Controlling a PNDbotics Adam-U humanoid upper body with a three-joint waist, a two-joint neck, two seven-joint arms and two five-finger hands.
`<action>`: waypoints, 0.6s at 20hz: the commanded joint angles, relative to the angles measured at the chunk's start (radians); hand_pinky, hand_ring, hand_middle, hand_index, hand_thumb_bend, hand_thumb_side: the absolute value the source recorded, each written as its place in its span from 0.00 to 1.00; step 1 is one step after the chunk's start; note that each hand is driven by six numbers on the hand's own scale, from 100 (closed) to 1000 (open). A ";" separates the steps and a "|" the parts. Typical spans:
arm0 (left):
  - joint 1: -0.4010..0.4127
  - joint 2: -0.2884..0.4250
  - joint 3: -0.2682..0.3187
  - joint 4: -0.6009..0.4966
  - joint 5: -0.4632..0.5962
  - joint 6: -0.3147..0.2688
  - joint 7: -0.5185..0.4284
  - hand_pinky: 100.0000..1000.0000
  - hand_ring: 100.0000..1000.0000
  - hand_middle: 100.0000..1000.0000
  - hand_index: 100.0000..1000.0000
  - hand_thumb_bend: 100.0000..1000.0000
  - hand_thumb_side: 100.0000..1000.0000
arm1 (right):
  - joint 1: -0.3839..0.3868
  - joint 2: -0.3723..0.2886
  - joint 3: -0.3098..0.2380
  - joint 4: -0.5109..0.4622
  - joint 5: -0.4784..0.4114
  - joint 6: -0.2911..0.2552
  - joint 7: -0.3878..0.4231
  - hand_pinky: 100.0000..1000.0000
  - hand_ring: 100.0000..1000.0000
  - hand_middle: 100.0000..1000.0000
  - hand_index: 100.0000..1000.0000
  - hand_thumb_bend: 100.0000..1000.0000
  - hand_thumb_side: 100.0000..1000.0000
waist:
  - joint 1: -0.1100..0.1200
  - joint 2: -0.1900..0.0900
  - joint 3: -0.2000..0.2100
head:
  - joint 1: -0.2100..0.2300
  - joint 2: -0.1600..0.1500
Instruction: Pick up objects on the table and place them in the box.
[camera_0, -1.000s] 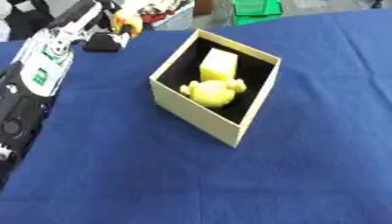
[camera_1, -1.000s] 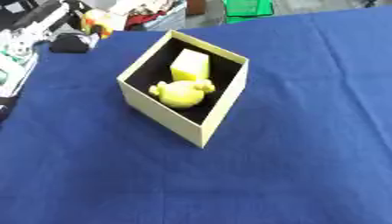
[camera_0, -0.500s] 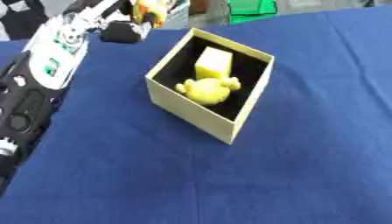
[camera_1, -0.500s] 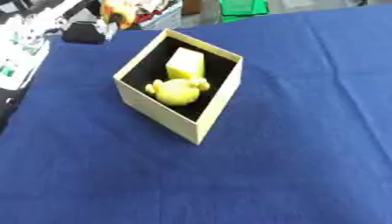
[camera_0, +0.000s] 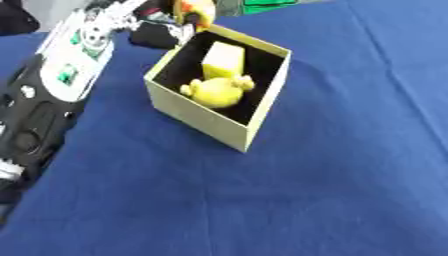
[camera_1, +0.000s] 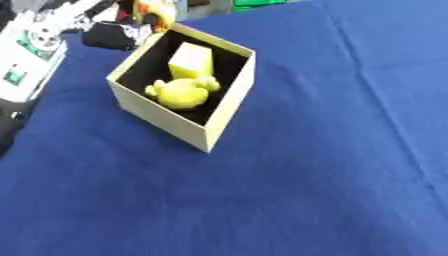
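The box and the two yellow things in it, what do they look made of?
The box looks like matt cardboard: pale outside, dark inside, thin straight walls with sharp corners. The rounded yellow thing could be soft rubber or plastic, a lumpy toy-like shape with no clear shine. The yellow block has flat faces, perhaps foam or painted wood; I can't tell which.

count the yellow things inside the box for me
2. A pale yellow block stands against the far wall of the box, and a rounded yellow toy lies just in front of it, nearer the middle. Something smaller could be hidden under them.
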 joint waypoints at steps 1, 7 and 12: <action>-0.012 -0.033 -0.002 -0.034 -0.008 -0.003 -0.008 0.67 0.56 0.64 0.71 0.00 0.27 | -0.016 -0.010 -0.004 -0.016 -0.005 -0.001 0.005 0.82 0.67 0.62 0.74 0.00 0.84 | -0.006 -0.031 -0.003 | 0.004 0.012; 0.021 -0.162 0.013 -0.047 -0.159 0.049 0.055 0.67 0.56 0.63 0.71 0.00 0.26 | -0.022 -0.001 -0.002 -0.016 -0.009 -0.001 0.007 0.82 0.67 0.62 0.74 0.00 0.84 | -0.011 -0.035 -0.001 | 0.048 0.014; 0.041 -0.206 0.010 -0.007 -0.302 0.066 0.117 0.68 0.57 0.63 0.71 0.00 0.24 | -0.022 0.002 -0.002 -0.016 -0.011 -0.001 0.008 0.82 0.67 0.62 0.74 0.00 0.84 | -0.012 -0.042 0.004 | 0.071 0.023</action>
